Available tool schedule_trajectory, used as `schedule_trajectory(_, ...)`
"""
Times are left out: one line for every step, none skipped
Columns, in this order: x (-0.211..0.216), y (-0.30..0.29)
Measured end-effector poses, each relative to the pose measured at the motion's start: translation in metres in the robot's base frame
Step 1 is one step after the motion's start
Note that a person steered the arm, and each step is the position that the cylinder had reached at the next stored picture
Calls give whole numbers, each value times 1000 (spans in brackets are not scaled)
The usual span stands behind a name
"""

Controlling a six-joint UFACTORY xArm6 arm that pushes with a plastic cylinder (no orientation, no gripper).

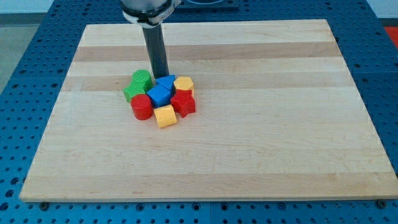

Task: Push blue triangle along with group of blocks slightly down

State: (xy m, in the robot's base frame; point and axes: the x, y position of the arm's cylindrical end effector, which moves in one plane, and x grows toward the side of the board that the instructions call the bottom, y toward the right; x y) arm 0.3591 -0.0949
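Note:
A tight cluster of blocks sits left of the board's middle. The blue triangle is at the cluster's top, with a blue cube just below it. Green blocks lie at the left, a red cylinder at the lower left, a yellow hexagon at the top right, a red star-like block at the right and a yellow cube at the bottom. My tip stands at the cluster's top edge, touching or nearly touching the blue triangle, between it and the green blocks.
The wooden board lies on a blue perforated table. The rod comes down from the arm's head at the view's top.

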Motion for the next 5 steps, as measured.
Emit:
schedule_trajectory(25, -7)
schedule_trajectory(53, 0)
schedule_trajectory(78, 11)
schedule_trajectory(79, 3)
schedule_trajectory(80, 9)
